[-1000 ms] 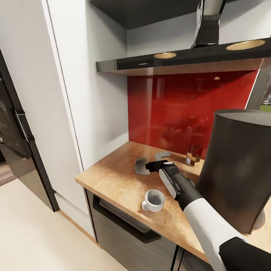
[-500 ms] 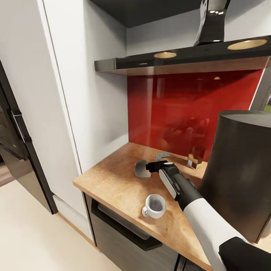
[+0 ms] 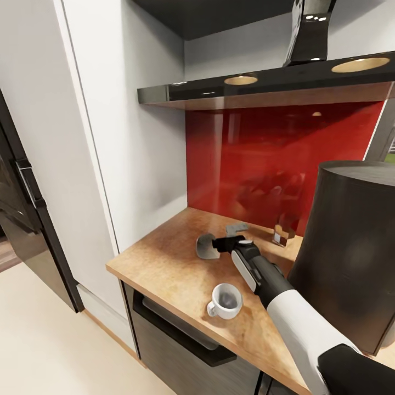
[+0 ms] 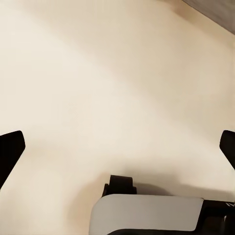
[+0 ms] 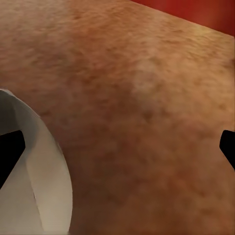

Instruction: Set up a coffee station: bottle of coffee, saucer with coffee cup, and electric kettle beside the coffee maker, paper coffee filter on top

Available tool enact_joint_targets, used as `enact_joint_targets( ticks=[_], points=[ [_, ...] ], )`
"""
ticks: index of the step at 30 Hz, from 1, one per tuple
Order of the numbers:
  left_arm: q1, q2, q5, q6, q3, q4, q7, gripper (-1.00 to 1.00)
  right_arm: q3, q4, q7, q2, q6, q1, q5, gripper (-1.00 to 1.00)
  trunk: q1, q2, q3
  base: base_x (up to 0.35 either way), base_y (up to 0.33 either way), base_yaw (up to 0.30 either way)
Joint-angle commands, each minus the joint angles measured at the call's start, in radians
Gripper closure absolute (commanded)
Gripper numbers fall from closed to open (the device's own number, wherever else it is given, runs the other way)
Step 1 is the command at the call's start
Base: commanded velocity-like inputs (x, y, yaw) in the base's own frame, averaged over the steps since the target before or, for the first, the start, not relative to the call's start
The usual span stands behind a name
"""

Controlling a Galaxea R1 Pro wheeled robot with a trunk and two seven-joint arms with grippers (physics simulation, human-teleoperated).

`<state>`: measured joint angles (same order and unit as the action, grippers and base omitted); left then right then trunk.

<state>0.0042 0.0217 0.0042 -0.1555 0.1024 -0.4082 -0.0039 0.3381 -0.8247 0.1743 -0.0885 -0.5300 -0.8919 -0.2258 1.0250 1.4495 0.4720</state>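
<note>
Right hand (image 3: 222, 243) barely advanced, paper coffee filter just beside its fingertips.

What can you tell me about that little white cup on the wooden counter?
The coffee cup is small, white and glossy like ceramic, with a grey hollow that looks empty and a small handle on its left side. It stands upright near the front edge of the countertop, not on a saucer. The right gripper is farther back, not touching it.

Your right arm (image 3: 291, 312) reaches forward low over the tabletop (image 3: 164, 263), forearm nearly level, right gripper (image 3: 224, 243) just beside the paper coffee filter, jaws spread wide. Your left gripper (image 4: 117, 147) hangs apart from the tabletop, jaws likewise wide open, fingertips (image 4: 11, 147) dark at either edge.
</note>
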Motion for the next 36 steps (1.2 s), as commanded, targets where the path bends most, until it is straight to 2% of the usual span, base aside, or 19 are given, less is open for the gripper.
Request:
enact_joint_targets(
  ticks=[1, 5, 13, 20, 27, 36],
  points=[
    [0.0, 0.0, 0.0, -0.002, 0.002, -0.001, -0.001, -1.0, 0.004, 0.006, 0.009, 0.0, 0.003, -0.001, -0.01, -1.0, 0.0, 0.001, 0.001, 0.0, 0.0, 0.0],
    [0.0, 0.0, 0.0, -0.003, 0.002, -0.001, -0.001, -1.0, 0.004, 0.015, 0.007, 0.0, 0.011, -0.001, -0.01, -1.0, 0.0, 0.001, 0.001, 0.0, 0.0, 0.0],
    [0.0, 0.0, 0.0, -0.004, 0.002, -0.001, -0.001, -1.0, 0.004, 0.019, -0.044, 0.0, 0.015, -0.001, -0.01, -1.0, 0.0, 0.001, 0.001, 0.0, 0.0, 0.0],
    [0.0, 0.0, 0.0, -0.004, 0.002, -0.001, 0.0, -1.0, 0.004, 0.019, -0.051, 0.0, 0.016, -0.001, -0.01, -1.0, 0.0, 0.001, 0.001, 0.0, 0.0, 0.0],
    [0.0, 0.0, 0.0, -0.004, 0.002, -0.001, -0.001, -1.0, 0.004, 0.023, -0.051, 0.0, 0.083, -0.001, -0.012, -1.0, 0.0, 0.001, 0.001, 0.0, 0.0, 0.0],
    [0.0, 0.0, 0.0, -0.004, 0.002, -0.001, -0.001, -1.0, 0.003, 0.029, -0.052, 0.0, 0.103, -0.001, -0.011, -1.0, 0.0, 0.001, 0.001, 0.0, 0.0, 0.0]
  ],
)
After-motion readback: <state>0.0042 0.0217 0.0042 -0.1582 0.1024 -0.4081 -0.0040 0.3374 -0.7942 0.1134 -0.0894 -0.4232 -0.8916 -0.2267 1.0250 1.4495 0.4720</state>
